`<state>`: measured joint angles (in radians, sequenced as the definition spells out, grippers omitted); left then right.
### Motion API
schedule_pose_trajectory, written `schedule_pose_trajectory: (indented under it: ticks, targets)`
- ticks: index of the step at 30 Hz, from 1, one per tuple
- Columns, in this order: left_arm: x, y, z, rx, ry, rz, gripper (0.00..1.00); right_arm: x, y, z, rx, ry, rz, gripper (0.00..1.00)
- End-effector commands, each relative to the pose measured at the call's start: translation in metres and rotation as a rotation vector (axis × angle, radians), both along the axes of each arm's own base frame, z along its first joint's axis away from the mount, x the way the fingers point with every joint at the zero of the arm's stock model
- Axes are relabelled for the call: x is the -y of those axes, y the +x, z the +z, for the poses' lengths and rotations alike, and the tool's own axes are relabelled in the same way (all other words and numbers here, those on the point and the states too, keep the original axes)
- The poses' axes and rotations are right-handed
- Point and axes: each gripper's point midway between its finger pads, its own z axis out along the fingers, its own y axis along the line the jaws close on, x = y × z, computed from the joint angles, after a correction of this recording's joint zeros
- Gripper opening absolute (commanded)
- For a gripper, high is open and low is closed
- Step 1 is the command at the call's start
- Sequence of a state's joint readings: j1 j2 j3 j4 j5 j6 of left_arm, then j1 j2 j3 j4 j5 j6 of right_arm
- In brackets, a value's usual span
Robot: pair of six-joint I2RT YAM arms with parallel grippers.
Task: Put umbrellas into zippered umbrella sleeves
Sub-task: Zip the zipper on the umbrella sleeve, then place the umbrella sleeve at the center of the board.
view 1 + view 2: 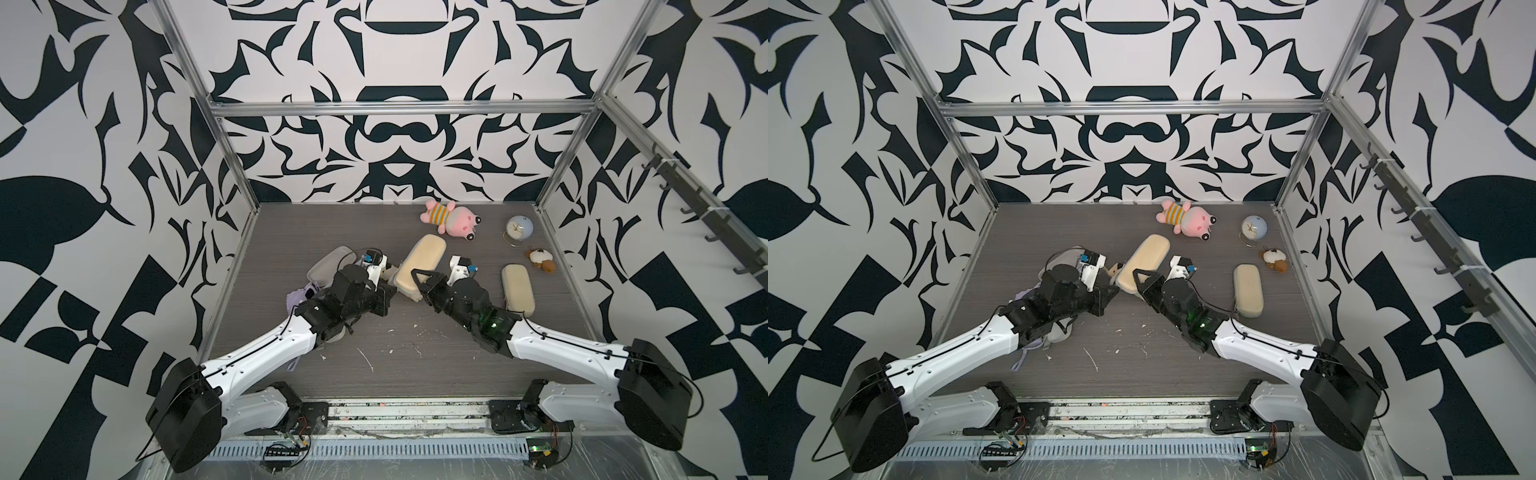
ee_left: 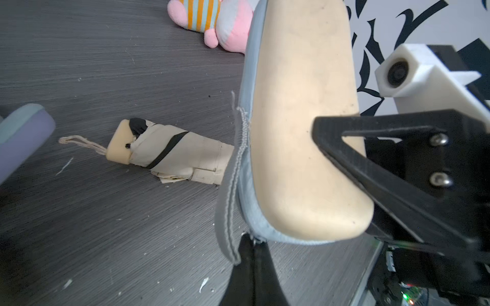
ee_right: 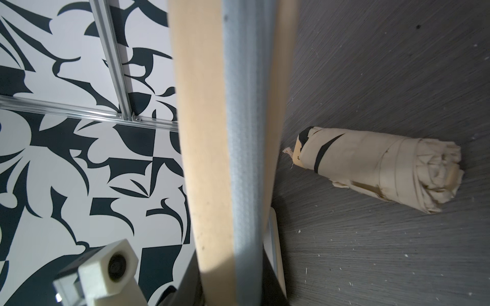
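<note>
The beige sleeve [image 1: 420, 255] is held tilted above the dark wood-grain table [image 1: 415, 345], near its middle, between the two arms. The right gripper [image 1: 419, 277] is clamped across the sleeve's near end; one black finger [image 2: 344, 137] lies flat on its beige face. The left gripper [image 2: 250, 245] is closed tight, pinching the grey zip edge at that same end, where a strip of zip tape stands loose from the shell; how far the zip is undone cannot be told. A beige umbrella [image 2: 172, 153] lies on the table just under and beside the beige sleeve, rolled and strapped, apart from it. Its stubby handle and wrist cord point away from the sleeve, and in the left wrist view its other end is hidden behind the sleeve. On the left arm's side of the beige sleeve lies an open lavender sleeve [image 1: 328, 264] showing pale grey lining, and nearer the left arm a lavender umbrella [image 1: 298, 297], mostly covered by that arm. On the right arm's side, well apart, a second beige sleeve [image 1: 517, 289] lies flat. Beyond the beige sleeve, toward the back wall, lies a pink plush toy [image 1: 451, 218].
</note>
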<state>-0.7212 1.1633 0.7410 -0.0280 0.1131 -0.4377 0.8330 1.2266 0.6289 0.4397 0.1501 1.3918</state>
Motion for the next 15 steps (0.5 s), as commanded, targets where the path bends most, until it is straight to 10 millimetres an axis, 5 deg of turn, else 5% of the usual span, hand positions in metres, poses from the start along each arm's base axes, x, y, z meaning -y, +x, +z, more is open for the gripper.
schedule_pose_trajectory:
  ticks: [1,5,15]
  targets:
    - [-0.035,0.021,-0.005,-0.012,0.078,0.095,0.00,0.000,-0.005,0.032,0.084,0.043,0.034,0.00]
    - [-0.027,0.029,0.018,0.040,0.040,0.071,0.00,-0.011,-0.012,0.028,0.059,0.045,0.107,0.00]
    - [-0.047,0.037,0.025,0.198,0.324,-0.012,0.00,-0.021,-0.034,0.000,-0.028,-0.086,0.349,0.00]
